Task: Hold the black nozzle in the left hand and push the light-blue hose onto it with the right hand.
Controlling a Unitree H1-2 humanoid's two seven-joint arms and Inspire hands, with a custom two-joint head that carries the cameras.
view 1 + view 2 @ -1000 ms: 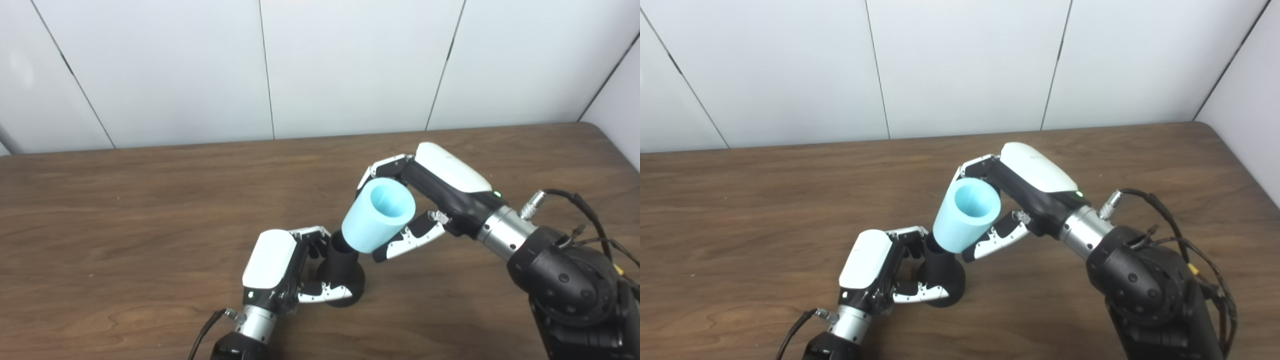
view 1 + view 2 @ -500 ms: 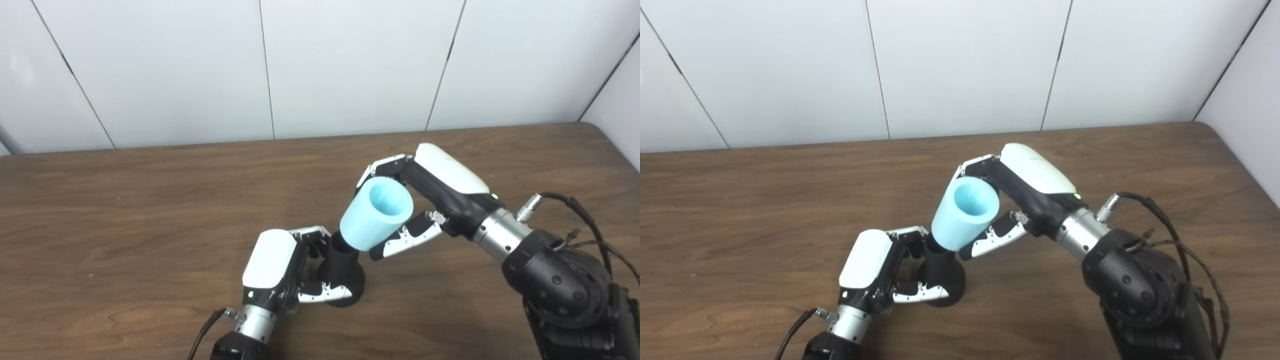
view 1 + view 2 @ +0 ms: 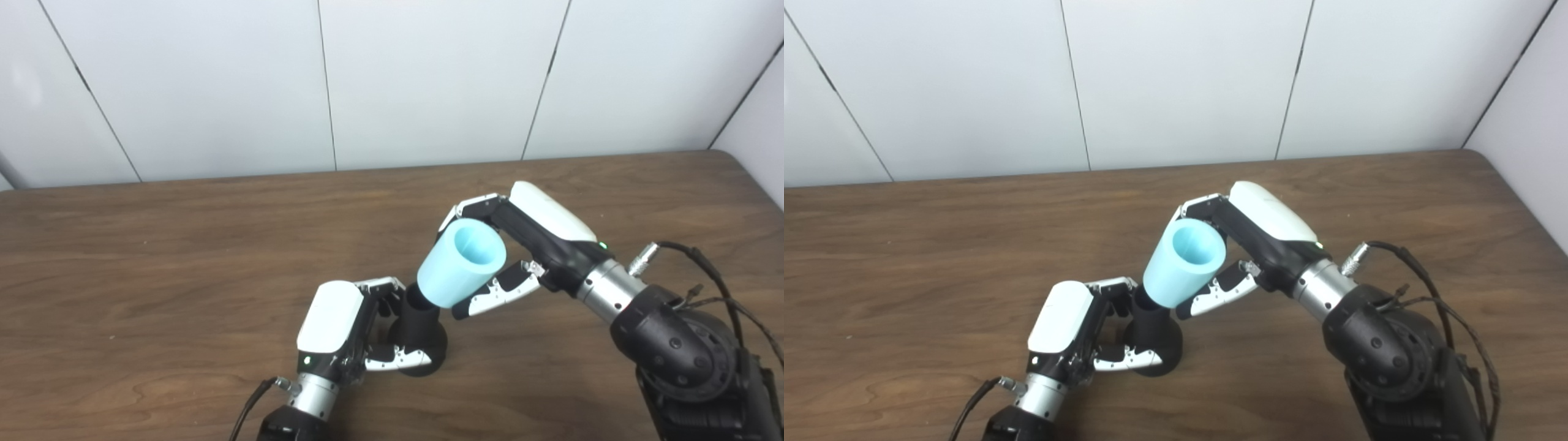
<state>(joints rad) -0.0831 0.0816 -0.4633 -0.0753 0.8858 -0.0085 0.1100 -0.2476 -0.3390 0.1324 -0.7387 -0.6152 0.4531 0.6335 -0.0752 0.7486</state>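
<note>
The black nozzle [image 3: 421,334] stands upright on the wooden table, wide base down and narrow neck up. My left hand [image 3: 343,334] is shut on it, fingers wrapped around neck and base. The light-blue hose [image 3: 459,263], a short tapered tube with its wide open end facing up, is tilted, and its narrow lower end sits at the top of the nozzle's neck. My right hand [image 3: 520,245] is shut on the hose, fingers behind it and thumb under it. How deep the neck sits inside the hose is hidden.
The brown wooden table [image 3: 153,257] stretches left and back from the hands. White wall panels [image 3: 429,79] rise behind its far edge. The right arm's black elbow and cables [image 3: 680,343] fill the lower right corner.
The right arm has shifted slightly left and down, nudging the hose a little toward the nozzle. The left hand and nozzle have not moved.
</note>
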